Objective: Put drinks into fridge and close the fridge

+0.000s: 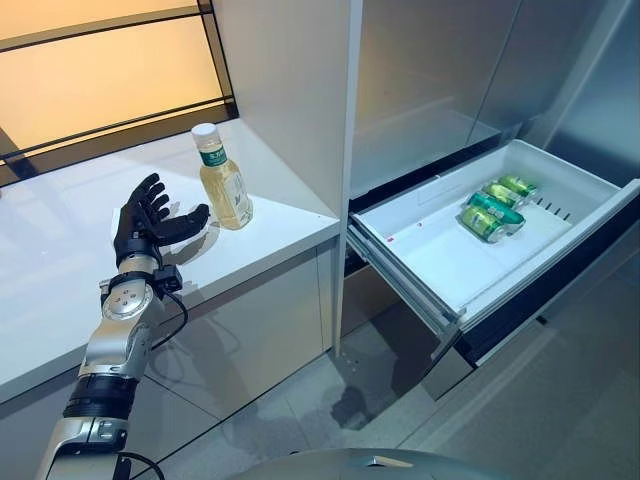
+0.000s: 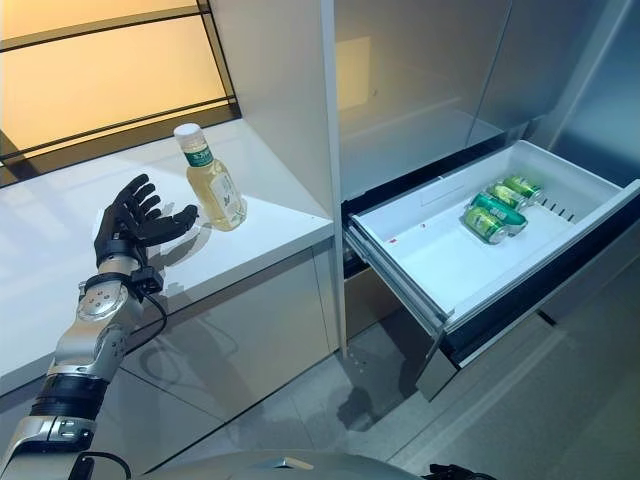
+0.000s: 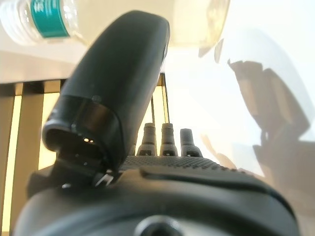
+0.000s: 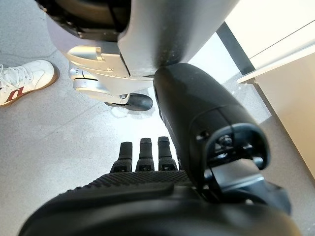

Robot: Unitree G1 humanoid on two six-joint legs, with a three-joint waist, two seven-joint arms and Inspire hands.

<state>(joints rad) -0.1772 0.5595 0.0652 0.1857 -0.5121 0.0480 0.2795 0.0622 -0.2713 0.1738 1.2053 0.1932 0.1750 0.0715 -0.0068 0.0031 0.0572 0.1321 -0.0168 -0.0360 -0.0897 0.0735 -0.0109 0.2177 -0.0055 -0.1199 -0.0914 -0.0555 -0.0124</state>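
A clear bottle of pale yellow drink point(image 1: 224, 182) with a white cap and green label stands upright on the white counter point(image 1: 60, 260), close to the tall white cabinet side. My left hand point(image 1: 145, 226) hovers over the counter just left of the bottle, fingers spread and straight, thumb reaching toward the bottle's base without touching it. The bottle point(image 3: 44, 19) shows past the thumb in the left wrist view. The fridge drawer point(image 1: 440, 265) is pulled out at the right, with several green cans point(image 1: 490, 212) lying at its far end. My right hand point(image 4: 147, 196) hangs low over the floor, fingers straight.
The white cabinet panel point(image 1: 290, 90) rises right behind the bottle. The pulled-out drawer juts into the floor space at lower right. A dark-framed window point(image 1: 100, 60) runs along the counter's back. A person's white shoe point(image 4: 22, 78) rests on the grey floor.
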